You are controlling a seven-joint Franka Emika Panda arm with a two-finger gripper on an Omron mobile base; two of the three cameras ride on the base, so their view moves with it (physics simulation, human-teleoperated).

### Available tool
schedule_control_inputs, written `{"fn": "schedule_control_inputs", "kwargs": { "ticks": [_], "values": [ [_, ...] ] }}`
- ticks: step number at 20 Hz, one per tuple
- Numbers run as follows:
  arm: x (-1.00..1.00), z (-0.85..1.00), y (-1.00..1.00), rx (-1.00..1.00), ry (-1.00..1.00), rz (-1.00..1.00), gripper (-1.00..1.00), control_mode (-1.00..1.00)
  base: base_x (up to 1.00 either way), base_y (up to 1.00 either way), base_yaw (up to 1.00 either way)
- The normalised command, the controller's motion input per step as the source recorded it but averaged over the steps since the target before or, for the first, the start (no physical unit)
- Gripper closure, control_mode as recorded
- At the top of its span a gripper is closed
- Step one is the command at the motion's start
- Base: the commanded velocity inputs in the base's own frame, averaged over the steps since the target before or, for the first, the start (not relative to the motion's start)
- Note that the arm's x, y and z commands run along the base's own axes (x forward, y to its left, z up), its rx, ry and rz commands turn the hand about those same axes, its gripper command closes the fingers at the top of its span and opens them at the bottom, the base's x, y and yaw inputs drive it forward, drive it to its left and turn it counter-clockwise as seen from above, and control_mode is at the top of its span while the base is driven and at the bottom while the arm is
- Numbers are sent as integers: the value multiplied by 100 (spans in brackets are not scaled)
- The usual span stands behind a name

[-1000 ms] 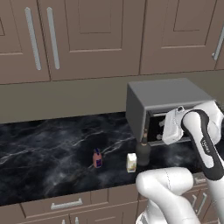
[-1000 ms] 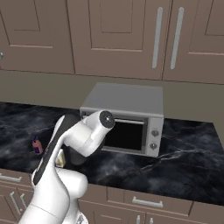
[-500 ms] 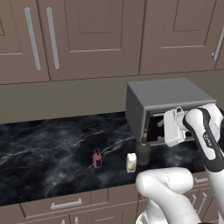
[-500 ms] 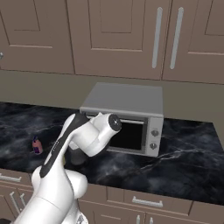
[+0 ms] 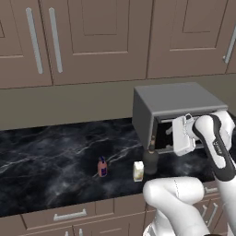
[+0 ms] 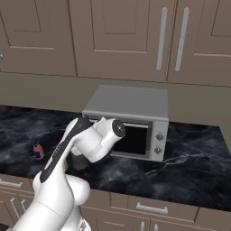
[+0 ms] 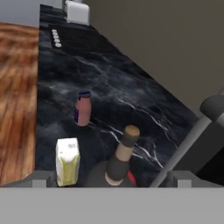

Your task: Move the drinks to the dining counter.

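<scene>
1. Presently, three drinks stand on the black marble worktop (image 5: 55, 156) under brown wall cabinets (image 5: 92, 41): a dark bottle (image 5: 150, 159), a carton (image 5: 138, 171) and a small pink bottle.
2. Bottle: dark, round-bodied, narrow neck, upright, just at the front left corner of the grey toaster oven (image 5: 177, 115). In the hand view the bottle (image 7: 117, 164) sits at 6 o'clock, nearest the camera.
3. Carton: cream-white, upright, just beside the bottle at its 8 o'clock in the left base view. In the hand view the carton (image 7: 67, 161) stands at 9 o'clock from the bottle.
4. Small bottle: pinkish body with a blue top, upright, near the carton at its 9 o'clock in the left base view, apart from it. In the hand view the small bottle is at 11 o'clock from the dark bottle.
5. Gripper (image 5: 183, 135): raised in front of the oven's dark opening, above and at 2 o'clock from the bottle; touching nothing.
6. Jaws: fully spread, holding nothing; the fingertips (image 7: 43, 177) show at the hand view's bottom edge either side of the bottle.
7. Right base view: the arm covers the dark bottle; the small bottle shows at the far left of the worktop (image 6: 180, 153).
</scene>
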Motion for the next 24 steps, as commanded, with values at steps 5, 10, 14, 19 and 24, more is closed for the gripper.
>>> {"fn": "schedule_control_inputs", "kwargs": {
  "ticks": [5, 10, 14, 19, 24],
  "values": [
    [-1, -10, 14, 0, 0, 2, -100, -100, 0, 0, 0],
    [-3, -7, 24, 1, 0, 5, -100, -100, 0, 0, 0],
    [0, -3, 26, 1, 0, 6, -100, -100, 0, 0, 0],
    [16, -3, 3, 2, 0, 3, -100, -100, 0, 0, 0],
    [27, -9, -15, 0, 0, 0, -100, -100, 0, 0, 0]
  ]
}}
